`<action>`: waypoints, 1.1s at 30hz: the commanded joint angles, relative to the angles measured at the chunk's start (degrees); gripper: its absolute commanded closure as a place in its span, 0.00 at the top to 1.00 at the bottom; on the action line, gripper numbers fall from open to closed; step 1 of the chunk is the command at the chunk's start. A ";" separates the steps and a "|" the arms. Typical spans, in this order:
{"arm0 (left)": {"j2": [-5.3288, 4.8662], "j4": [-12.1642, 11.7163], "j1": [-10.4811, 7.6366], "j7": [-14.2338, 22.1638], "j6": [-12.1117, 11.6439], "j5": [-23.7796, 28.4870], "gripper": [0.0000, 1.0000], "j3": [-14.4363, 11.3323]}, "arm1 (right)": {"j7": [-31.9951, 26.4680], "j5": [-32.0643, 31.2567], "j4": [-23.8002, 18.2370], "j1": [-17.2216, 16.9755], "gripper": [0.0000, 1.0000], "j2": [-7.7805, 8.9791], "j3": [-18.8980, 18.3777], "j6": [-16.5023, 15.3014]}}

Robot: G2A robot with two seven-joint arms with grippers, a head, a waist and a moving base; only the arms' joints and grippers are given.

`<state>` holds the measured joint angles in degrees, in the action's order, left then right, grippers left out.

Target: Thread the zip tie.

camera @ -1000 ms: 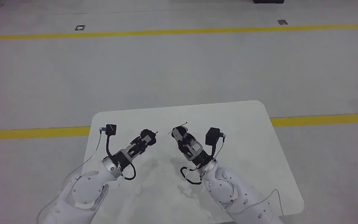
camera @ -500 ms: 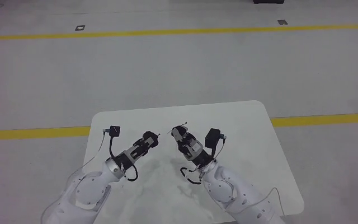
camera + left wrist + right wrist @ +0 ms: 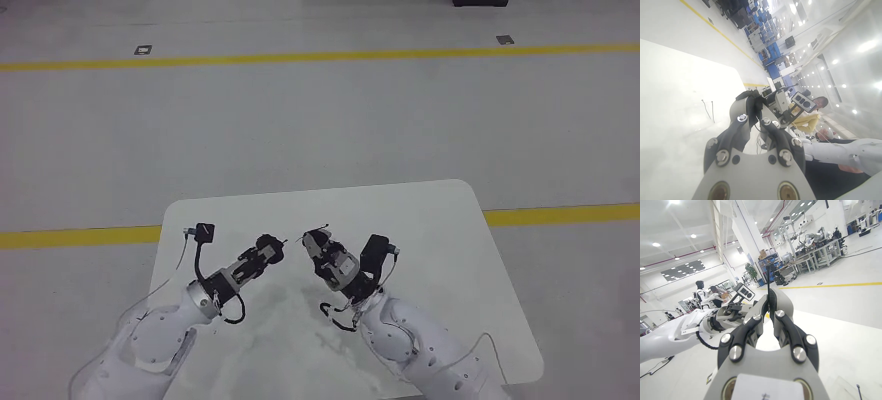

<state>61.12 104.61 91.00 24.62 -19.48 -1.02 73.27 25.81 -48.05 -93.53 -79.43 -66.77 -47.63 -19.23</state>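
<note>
Right jaws clenched on an upright zip tie [image 3: 768, 281], its head above them, apparently not yet threaded; left jaws, near and facing, pressed together, contents unclear; spare ties [image 3: 713, 111] on the surface [image 3: 668, 75] beyond.

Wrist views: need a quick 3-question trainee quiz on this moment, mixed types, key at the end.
1. True or false: the right gripper is shut on a zip tie that sticks out past its fingertips.
2. How many spare zip ties lie on the table in the left wrist view? A: one. B: two. C: four.
3. Fill in: the held zip tie is ____ in colour.
Key: 1 true; 2 B; 3 black.
</note>
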 commanded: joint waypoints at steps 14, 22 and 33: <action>0.00 0.00 0.00 0.00 0.00 0.00 0.00 0.00 | -0.02 -0.90 2.34 2.66 0.00 -1.46 1.40 -0.25; 0.00 0.00 0.00 0.00 0.00 0.00 0.00 0.00 | 0.30 -1.15 4.89 3.93 0.00 -2.22 2.37 -0.25; 0.00 0.00 0.00 0.00 0.00 0.00 0.00 0.00 | 1.38 -1.50 5.28 3.88 0.00 -2.70 2.47 -0.25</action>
<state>61.12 104.61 91.00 24.62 -19.48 -1.02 73.27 27.11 -49.53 -88.22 -75.52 -69.46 -45.16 -19.48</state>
